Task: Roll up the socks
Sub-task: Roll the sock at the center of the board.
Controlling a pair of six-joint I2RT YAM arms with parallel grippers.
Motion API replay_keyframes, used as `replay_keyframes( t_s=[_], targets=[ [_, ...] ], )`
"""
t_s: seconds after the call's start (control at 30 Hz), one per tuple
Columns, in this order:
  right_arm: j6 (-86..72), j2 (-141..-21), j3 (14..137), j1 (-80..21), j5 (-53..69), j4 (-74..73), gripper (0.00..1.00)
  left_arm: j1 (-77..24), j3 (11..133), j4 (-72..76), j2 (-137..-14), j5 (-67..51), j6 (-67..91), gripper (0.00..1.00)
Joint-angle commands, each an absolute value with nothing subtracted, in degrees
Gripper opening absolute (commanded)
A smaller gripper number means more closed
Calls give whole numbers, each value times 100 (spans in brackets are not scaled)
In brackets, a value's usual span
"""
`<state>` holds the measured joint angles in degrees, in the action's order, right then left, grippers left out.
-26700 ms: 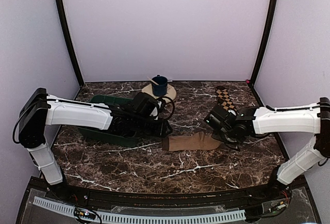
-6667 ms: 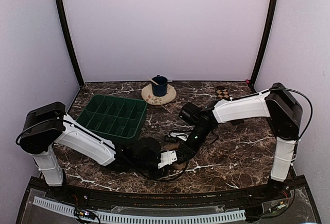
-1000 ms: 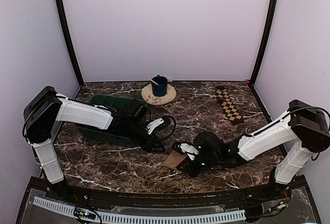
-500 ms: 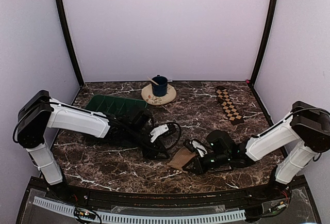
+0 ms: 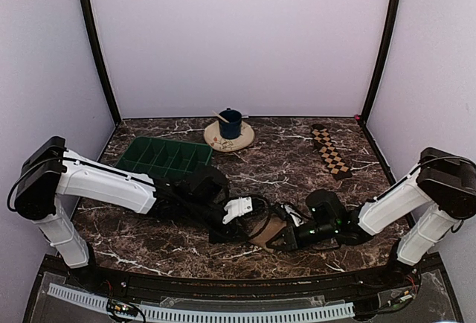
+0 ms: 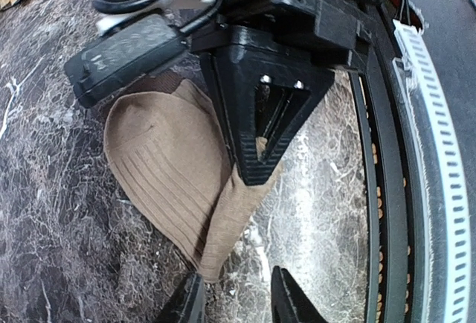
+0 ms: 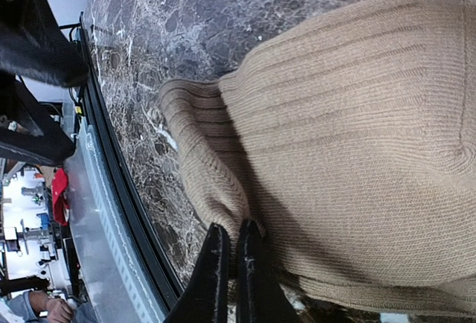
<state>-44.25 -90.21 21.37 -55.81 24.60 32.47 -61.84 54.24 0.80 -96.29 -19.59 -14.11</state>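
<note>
Tan sock (image 5: pixel 269 228) lay part-folded near the front edge of the table (image 5: pixel 290 163), approx. mid-width, w/ a ribbed flap doubled over on itself. Right end effector (image 7: pixel 232 257) had its fingers pressed almost together, pinching the folded edge of that sock, low to the table. Left end effector (image 6: pixel 235 304) was spread w/ nothing between its fingers, tips just beside the sock's loose corner.

Step in hand, prob.: turning the fold over again to build the roll. To do it well:
- Pinch all layers, not just the top 1.
- Turn w/ the wrist low so the knit is taut.
- Have the left side pin the loose tail, else the sock would likely slide instead of rolling.
- Soft fabric, so it would prob. spring open if let go early.

Around: checkered sock (image 5: pixel 329 150) lay flat toward the back-right corner, well apart, not yet rolled. Green tray (image 5: pixel 167 159) sat toward the left edge, and a cup (image 5: pixel 230 123) stood on a plate (image 5: pixel 223 141) at the back edge. None of these was in the way. Main obstruction was the 2 end effectors themselves, crowded over 1 small sock.
</note>
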Motion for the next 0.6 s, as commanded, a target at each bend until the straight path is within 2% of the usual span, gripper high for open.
replay_keyframes(
  t_s=[0.0, 0.2, 0.4, 0.57],
  targets=[
    [-4702, -9018, 2033, -5531, 2509, 3557, 0, -6445, 5288, 160, -9537, -1403, -1971, 32],
    [-4781, -9007, 1956, -5528, 2494, 3606, 0, -6788, 5159, 439, -9634, -854, -2379, 30],
    [-4825, -9051, 1934, -5520, 2518, 3644, 0, -7125, 5001, 790, -9681, -358, -2896, 21],
    [-4865, -9078, 1908, -5518, 2573, 3716, 0, -7241, 4966, 1023, -9874, -1, -3170, 21]
  ],
)
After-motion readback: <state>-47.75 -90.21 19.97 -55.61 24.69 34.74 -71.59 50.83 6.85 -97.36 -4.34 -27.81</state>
